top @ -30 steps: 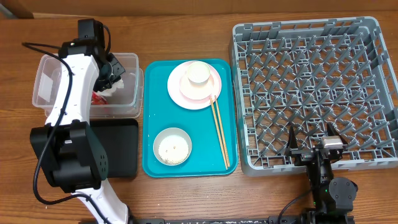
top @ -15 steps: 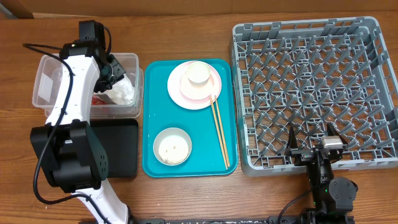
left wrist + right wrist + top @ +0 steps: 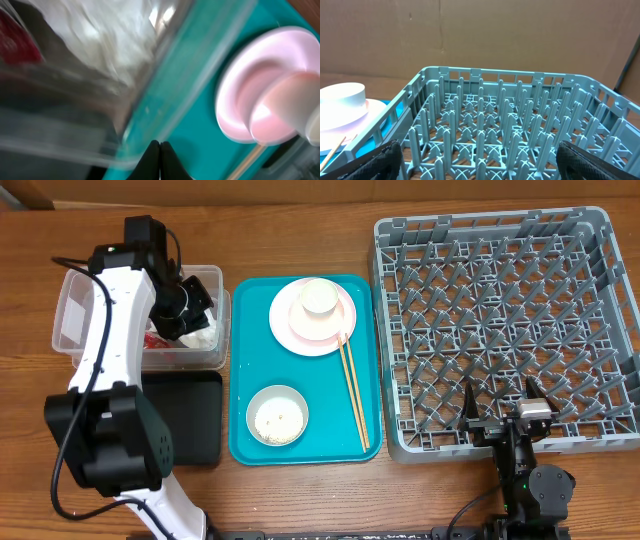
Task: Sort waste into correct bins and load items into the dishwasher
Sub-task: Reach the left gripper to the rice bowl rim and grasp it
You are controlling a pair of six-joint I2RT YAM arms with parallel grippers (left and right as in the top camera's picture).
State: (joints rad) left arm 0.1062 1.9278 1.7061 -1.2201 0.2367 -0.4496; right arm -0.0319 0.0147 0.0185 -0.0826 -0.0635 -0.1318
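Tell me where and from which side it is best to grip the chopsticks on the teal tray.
Probably from straight above, near mid-length, closing across both chopsticks: they lie flat, side by side on the teal tray, far ends by the pink plate.

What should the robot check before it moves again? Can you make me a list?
1. Left hand shut with nothing in it: ok.
2. Right hand open, waiting by the grey rack: ok.
3. White napkin inside the clear tub: ok.
4. Red wrapper in the tub too: ok.
5. Rice tipped out of the bowl: not ok, it is in there.
6. Plate, cup and chopsticks in the rack: not ok, they sit on the teal tray.
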